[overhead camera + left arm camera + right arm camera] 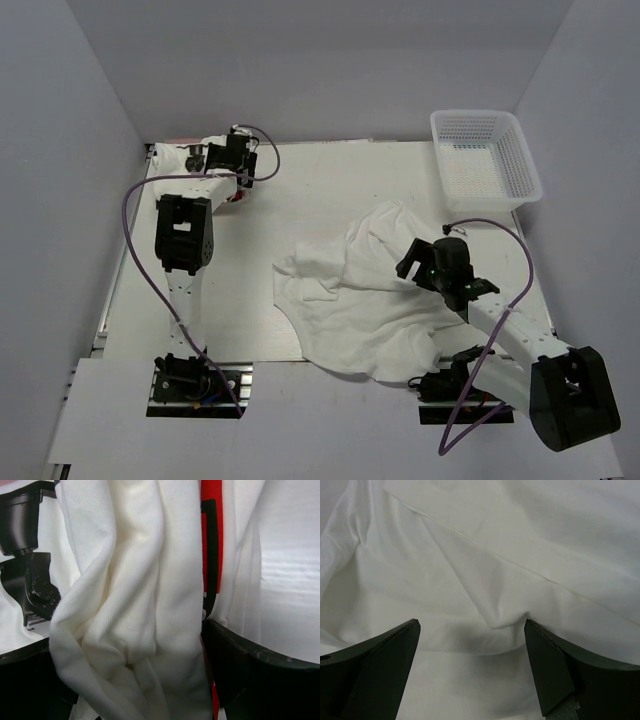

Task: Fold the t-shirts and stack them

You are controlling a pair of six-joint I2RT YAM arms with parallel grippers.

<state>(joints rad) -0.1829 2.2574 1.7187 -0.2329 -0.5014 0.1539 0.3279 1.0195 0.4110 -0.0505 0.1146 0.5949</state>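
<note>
Evidently both gape, gripping nothing: right gripper (471, 625) over the spread shirt (350, 300) (likely seeking an edge), left gripper (135, 665) straddling a bunched shirt (125, 580).

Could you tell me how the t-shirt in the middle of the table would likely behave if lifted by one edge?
The t-shirt lies crumpled in soft folds, so it will probably hang limp and sag. Its cloth looks thin, so probably light. Pushed, it would likely bunch up rather than slide flat.

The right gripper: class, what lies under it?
A spread, rumpled white t-shirt lies under the open right gripper; the table beneath the cloth is covered, so unseen.
</note>
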